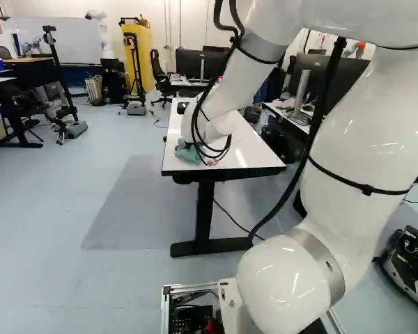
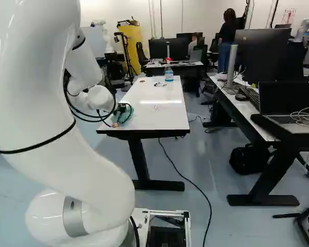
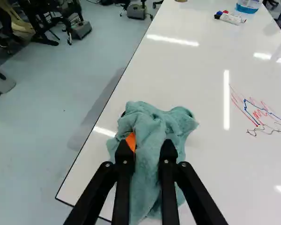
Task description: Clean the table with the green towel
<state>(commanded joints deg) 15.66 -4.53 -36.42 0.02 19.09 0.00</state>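
In the right base view the gripper (image 2: 122, 108) is low over the near left corner of the white table (image 2: 150, 114), and the green towel (image 2: 126, 115) shows around it. From the wrist, the black fingers of the gripper (image 3: 146, 152) are shut on the bunched green towel (image 3: 152, 126), which spreads ahead of them and hangs between them. A bit of orange pad (image 3: 130, 141) shows at one finger. Red, blue and black scribbles (image 3: 258, 114) mark the tabletop to the side of the towel.
Several markers (image 3: 230, 18) lie farther along the table near a spray bottle (image 2: 169, 72) of blue liquid. A desk with a laptop (image 2: 287, 105) stands to the right. A cable (image 2: 200, 189) runs over the floor. Another robot (image 2: 306, 27) is far back.
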